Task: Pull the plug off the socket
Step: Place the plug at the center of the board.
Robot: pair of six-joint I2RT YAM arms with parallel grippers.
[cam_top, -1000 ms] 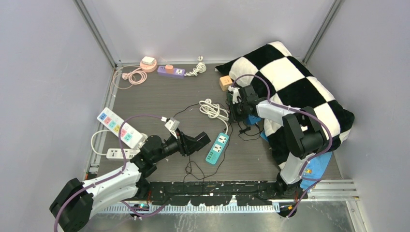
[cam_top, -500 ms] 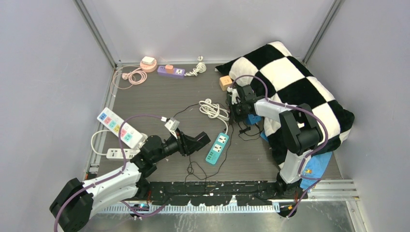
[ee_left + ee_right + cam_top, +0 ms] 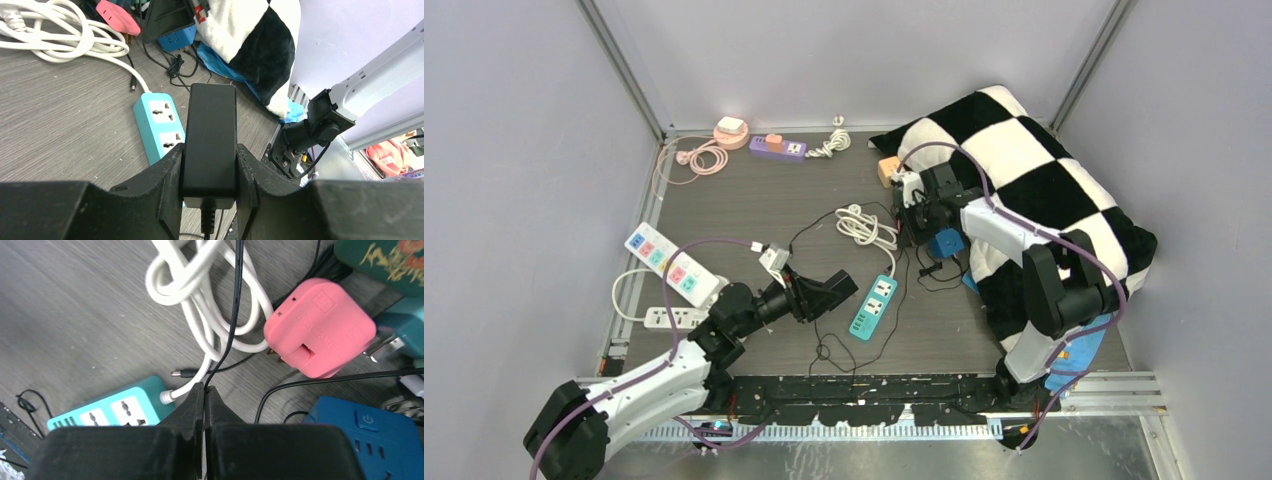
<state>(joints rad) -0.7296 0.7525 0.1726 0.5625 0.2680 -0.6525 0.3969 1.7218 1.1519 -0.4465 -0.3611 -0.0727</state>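
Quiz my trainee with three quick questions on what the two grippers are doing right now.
1. True or false: the left gripper is empty.
2. What does the right gripper pinch? A) white cord B) thin black cable C) pink plug
3. Fill in: the power strip lying on the table past the left fingers is ____ in colour.

Key: 1 false, it clamps a black adapter. 2 B. 3 teal.
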